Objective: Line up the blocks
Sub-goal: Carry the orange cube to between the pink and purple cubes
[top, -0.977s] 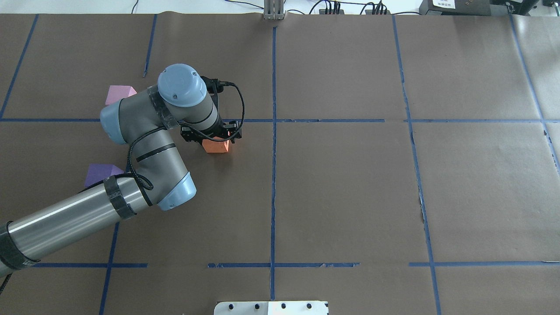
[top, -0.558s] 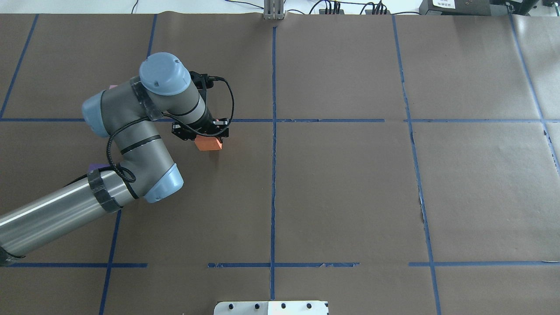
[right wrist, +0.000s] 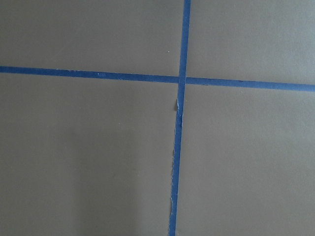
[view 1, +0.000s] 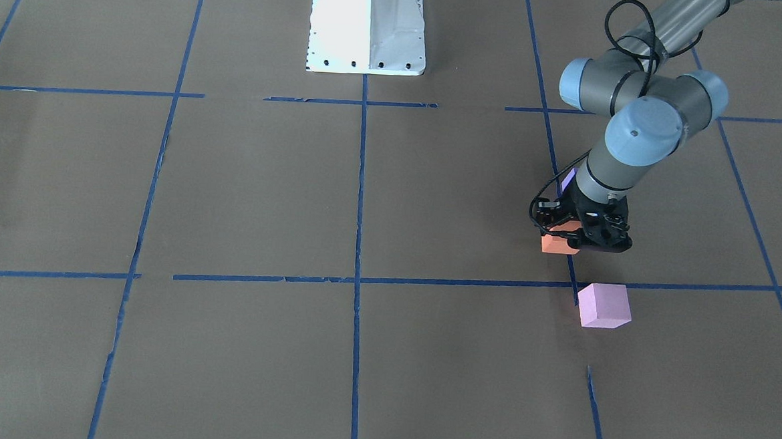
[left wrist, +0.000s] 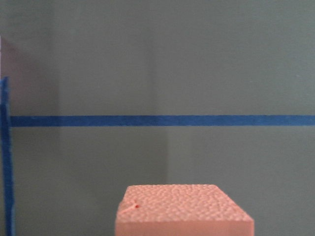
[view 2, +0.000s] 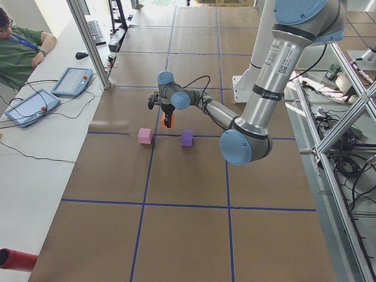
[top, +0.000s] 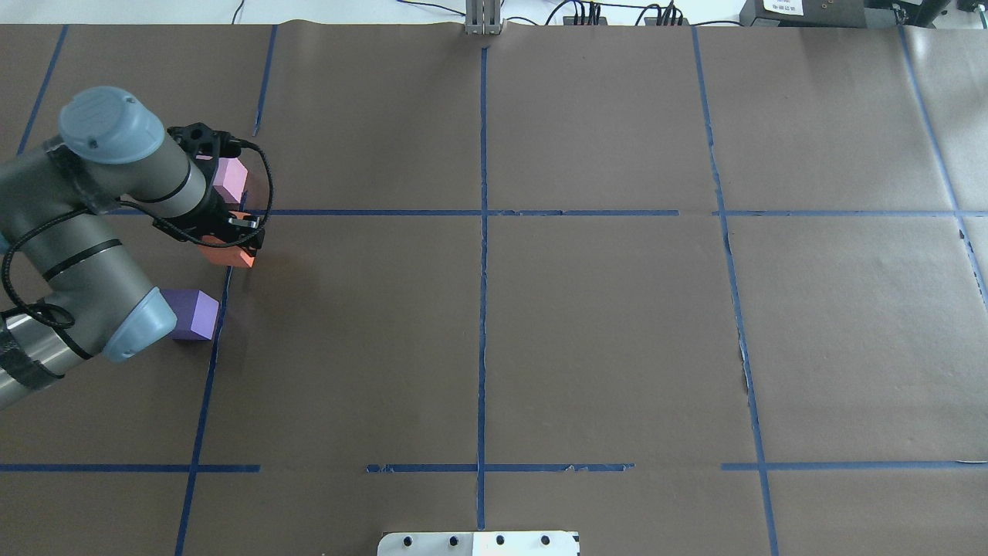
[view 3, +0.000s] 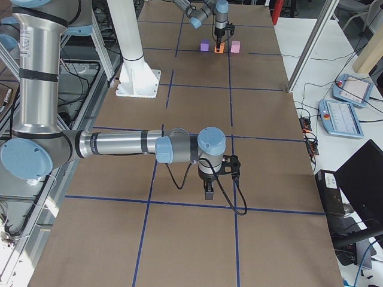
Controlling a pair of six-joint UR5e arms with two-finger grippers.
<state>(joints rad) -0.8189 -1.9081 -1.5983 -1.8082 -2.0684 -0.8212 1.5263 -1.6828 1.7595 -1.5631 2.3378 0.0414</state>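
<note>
My left gripper [top: 234, 241] is shut on the orange block [top: 229, 255] and holds it low over the brown paper, between the other two blocks. The pale pink block [top: 231, 178] lies just beyond it, the dark purple block [top: 195, 314] nearer me, partly under my left arm. In the front view the gripper [view 1: 569, 235] holds the orange block [view 1: 554, 245], with the pink block [view 1: 603, 305] in front and the purple block [view 1: 569, 179] mostly hidden. The orange block fills the bottom of the left wrist view [left wrist: 184, 209]. My right gripper [view 3: 207, 192] shows only in the right side view; I cannot tell whether it is open or closed.
Blue tape lines [top: 482, 232] divide the brown paper into squares. The white robot base [view 1: 368, 24] stands at the table's near edge. An operator [view 2: 17, 53] sits beside tablets at the far side. The right wrist view shows only a tape crossing [right wrist: 181, 79].
My left arm has swung left with the orange block in its gripper, from near the middle-left square to the tape line between the pink and purple blocks.
</note>
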